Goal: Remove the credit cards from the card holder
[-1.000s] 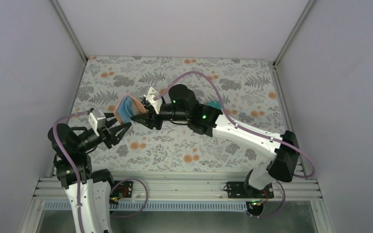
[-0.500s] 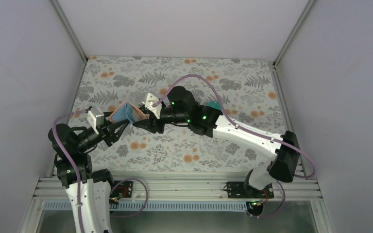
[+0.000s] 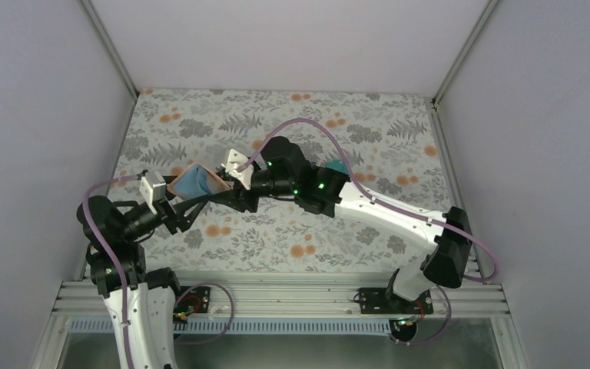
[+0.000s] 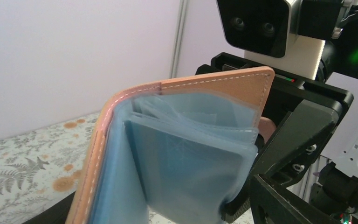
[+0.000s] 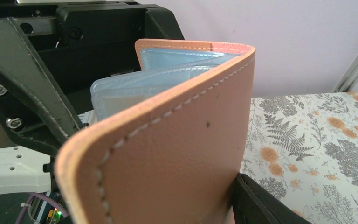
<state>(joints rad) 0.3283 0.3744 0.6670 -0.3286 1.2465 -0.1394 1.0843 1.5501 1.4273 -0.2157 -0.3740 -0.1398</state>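
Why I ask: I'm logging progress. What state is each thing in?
card holder: held above the table, partly open, light-blue sleeves showing.
right hand: shut on the card holder's edge.
left hand: jaws spread wide around the card holder; grip unclear.
teal card: out of the holder, on the table, mostly hidden behind the right arm.

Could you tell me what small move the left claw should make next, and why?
Probably close the left claw on what looks like a blue card standing in the light blue sleeves. The right claw pinches the card holder by its cover, holding it spread open in the air, and the left claw's jaws stand apart around those sleeves.
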